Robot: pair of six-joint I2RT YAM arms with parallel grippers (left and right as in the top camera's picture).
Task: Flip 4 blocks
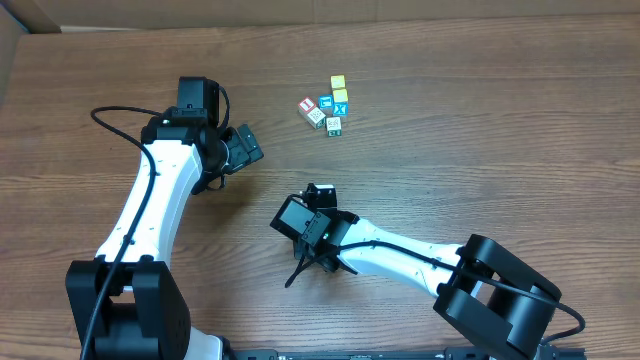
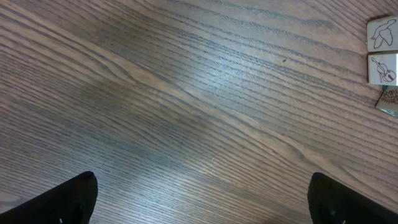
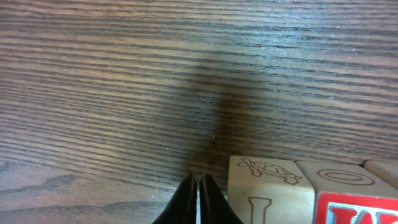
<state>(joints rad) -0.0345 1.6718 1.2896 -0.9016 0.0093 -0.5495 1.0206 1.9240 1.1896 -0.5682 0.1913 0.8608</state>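
Though cropped at btm, blocks (image 3: 268, 190) partly seen, right claw (image 3: 198, 182) closed.

Blocks (image 1: 326, 106) packed tight, no finger-gap between them. Open table (image 1: 470, 140) on every side of the cluster. Left gripper (image 1: 247, 146) has bare wood ahead; right arm (image 1: 400, 252) sprawls across the near side.

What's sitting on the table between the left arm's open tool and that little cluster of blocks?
Nothing: only bare wooden table lies between the left tool and the blocks. The overhead view shows it, and the left wrist view agrees.
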